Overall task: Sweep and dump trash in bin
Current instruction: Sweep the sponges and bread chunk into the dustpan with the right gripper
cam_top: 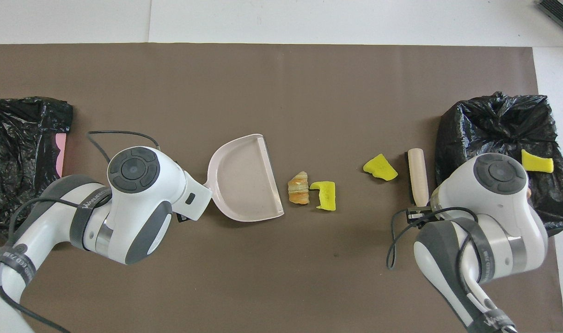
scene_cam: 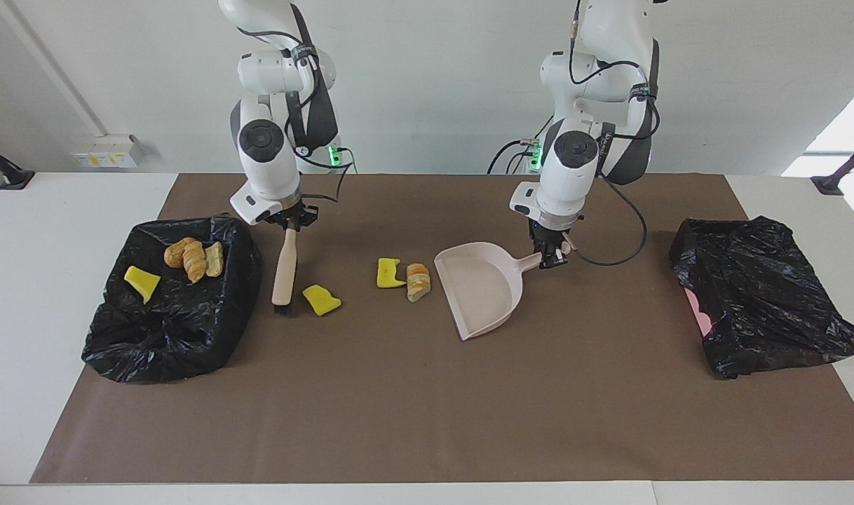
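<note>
My left gripper [scene_cam: 550,256] is shut on the handle of the pale pink dustpan [scene_cam: 479,287], which rests on the brown mat with its mouth toward the right arm's end. A bread lump [scene_cam: 418,281] and a yellow wedge [scene_cam: 390,273] lie just off its lip. My right gripper [scene_cam: 292,223] is shut on the pale handle of a brush [scene_cam: 285,270], whose black bristles touch the mat beside another yellow wedge [scene_cam: 321,299]. The black-bagged bin [scene_cam: 153,344] at the right arm's end holds a yellow wedge [scene_cam: 141,282] and bread lumps [scene_cam: 194,258].
A second black bag [scene_cam: 763,294] with a bit of pink showing lies at the left arm's end of the mat. The brown mat [scene_cam: 427,407] covers most of the white table. In the overhead view the dustpan [cam_top: 244,178] and brush [cam_top: 418,175] flank the loose pieces.
</note>
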Controlling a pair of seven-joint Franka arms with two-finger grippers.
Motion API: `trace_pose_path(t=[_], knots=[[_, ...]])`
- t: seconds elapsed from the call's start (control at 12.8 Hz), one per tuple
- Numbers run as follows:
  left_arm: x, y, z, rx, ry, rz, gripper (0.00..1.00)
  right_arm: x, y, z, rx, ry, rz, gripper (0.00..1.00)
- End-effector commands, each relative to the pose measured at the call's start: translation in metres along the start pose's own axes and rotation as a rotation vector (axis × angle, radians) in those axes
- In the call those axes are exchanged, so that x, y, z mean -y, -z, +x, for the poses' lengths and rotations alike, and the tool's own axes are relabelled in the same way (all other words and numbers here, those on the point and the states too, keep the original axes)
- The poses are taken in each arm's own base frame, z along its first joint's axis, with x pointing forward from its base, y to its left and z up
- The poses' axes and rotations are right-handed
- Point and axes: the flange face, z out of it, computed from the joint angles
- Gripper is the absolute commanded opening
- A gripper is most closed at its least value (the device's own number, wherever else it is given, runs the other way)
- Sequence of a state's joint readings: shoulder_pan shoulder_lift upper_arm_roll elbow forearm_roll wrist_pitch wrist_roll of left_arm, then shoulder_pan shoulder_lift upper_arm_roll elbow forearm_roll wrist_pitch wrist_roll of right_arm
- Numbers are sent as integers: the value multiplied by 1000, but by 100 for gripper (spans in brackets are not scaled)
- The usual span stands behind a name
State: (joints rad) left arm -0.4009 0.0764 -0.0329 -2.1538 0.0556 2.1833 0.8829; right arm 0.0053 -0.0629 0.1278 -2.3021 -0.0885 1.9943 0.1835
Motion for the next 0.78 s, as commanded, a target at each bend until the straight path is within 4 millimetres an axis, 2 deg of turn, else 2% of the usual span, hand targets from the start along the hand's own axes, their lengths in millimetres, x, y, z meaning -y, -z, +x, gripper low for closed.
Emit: trace_pose_path(t=[0.0, 0.16, 0.47, 0.62, 0.7], knots=[[-6, 3, -9, -17, 7, 8, 0, 44, 0, -7, -34, 86, -13, 0], [-5, 3, -11, -17, 12, 6, 0, 94, -2, -16, -33, 121, -13, 0], [-8, 0, -12, -13, 10, 0, 0, 188, 6, -21, -18, 176, 78, 0], [-8, -1, -13, -13, 12, 0, 0, 228, 0, -17, -6, 176, 84, 0], [-8, -1, -13, -13, 12, 0, 0, 254, 6, -13, -6, 180, 115, 0]])
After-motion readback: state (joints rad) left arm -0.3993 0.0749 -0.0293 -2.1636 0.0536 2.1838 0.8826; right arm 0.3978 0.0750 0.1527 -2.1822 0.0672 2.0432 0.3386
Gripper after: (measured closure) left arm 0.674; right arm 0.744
